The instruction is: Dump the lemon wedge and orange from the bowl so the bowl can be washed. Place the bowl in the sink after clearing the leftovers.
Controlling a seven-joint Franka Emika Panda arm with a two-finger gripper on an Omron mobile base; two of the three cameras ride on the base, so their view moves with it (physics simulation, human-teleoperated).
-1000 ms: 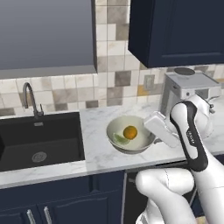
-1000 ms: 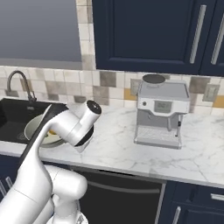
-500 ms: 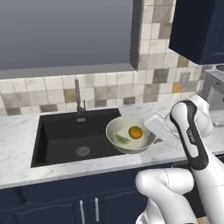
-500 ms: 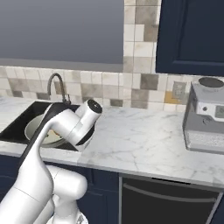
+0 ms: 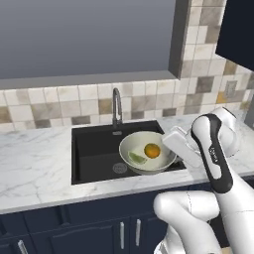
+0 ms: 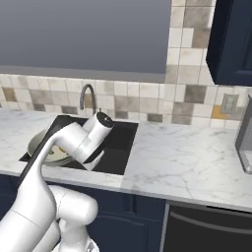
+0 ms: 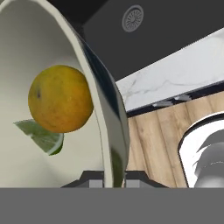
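Bowl [image 5: 147, 152] over sink [image 5: 94, 154] right edge, rim pinched by hand [image 7: 114, 177], orange [image 7: 60, 99], lemon wedge [image 7: 41, 136] inside

Bowl [image 7: 65, 48], off-white, seen edge-on, rim [image 7: 114, 144] pinched between the two dark fingertips [image 7: 94, 178] of the gripper [image 7: 114, 179]. Inside: orange [image 7: 60, 99] with lemon wedge [image 7: 41, 135] touching it. Beyond the rim: black sink [image 7: 175, 30] with round drain [image 7: 132, 18], marble counter edge [image 7: 175, 81], wood floor [image 7: 153, 144].

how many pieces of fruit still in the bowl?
2. The round orange-yellow orange sits right of centre inside the off-white ceramic bowl, and the pale yellow-green lemon wedge lies at its lower left. The bowl's interior is open to view; nothing seems hidden.
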